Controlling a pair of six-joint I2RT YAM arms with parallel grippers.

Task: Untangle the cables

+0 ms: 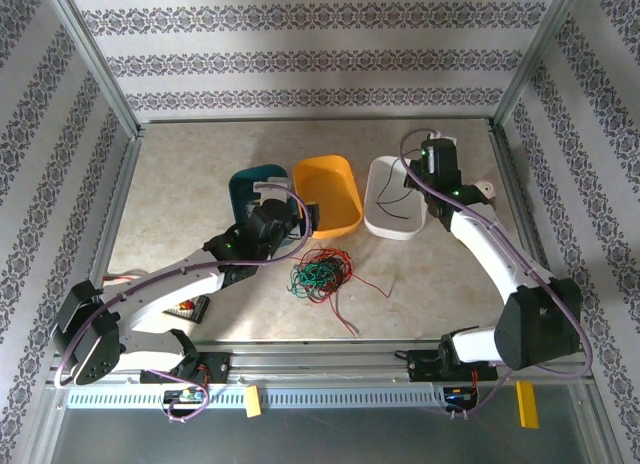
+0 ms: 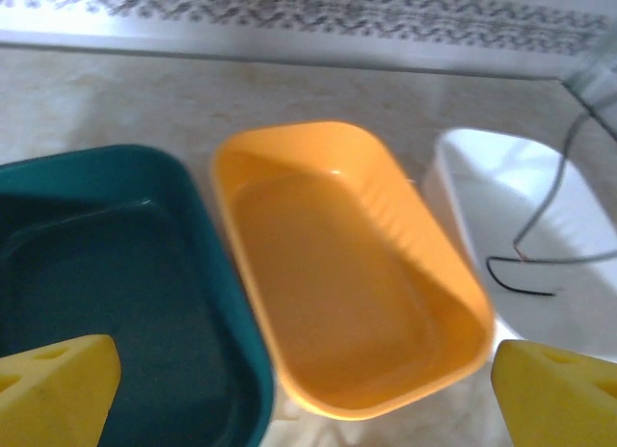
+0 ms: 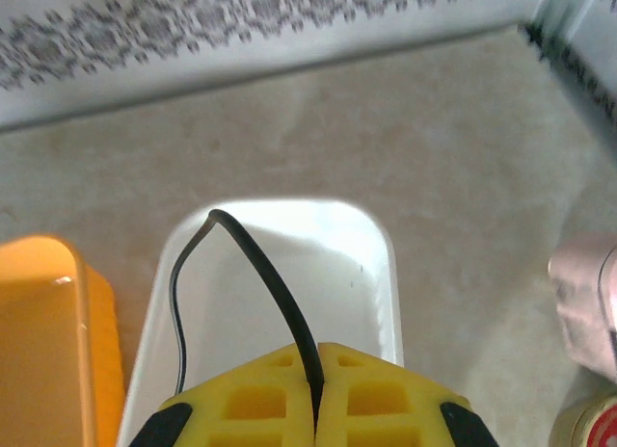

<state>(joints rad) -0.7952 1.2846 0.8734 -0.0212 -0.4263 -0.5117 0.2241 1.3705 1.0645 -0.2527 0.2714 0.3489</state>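
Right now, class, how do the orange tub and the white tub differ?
The orange tub is bright orange; the white tub is white. The orange tub holds nothing, while a black cable trails into the white tub from the shut right gripper above it. Both are rounded rectangular tubs, side by side.

You've got three bins, all smooth moulded plastic: orange bin (image 2: 328, 264) glossy with highlights, teal bin (image 2: 116, 274) glossy too, white bin (image 3: 384, 274) nearer satin. Tabletop (image 3: 386, 129) is matt with a mottled stone look. Black cable (image 3: 270, 283) has a smooth, slightly shiny sheath. Yellow pads (image 3: 376, 394) are matt plastic with moulded grid pockets. Frame rail (image 1: 330, 359) is bare brushed metal.
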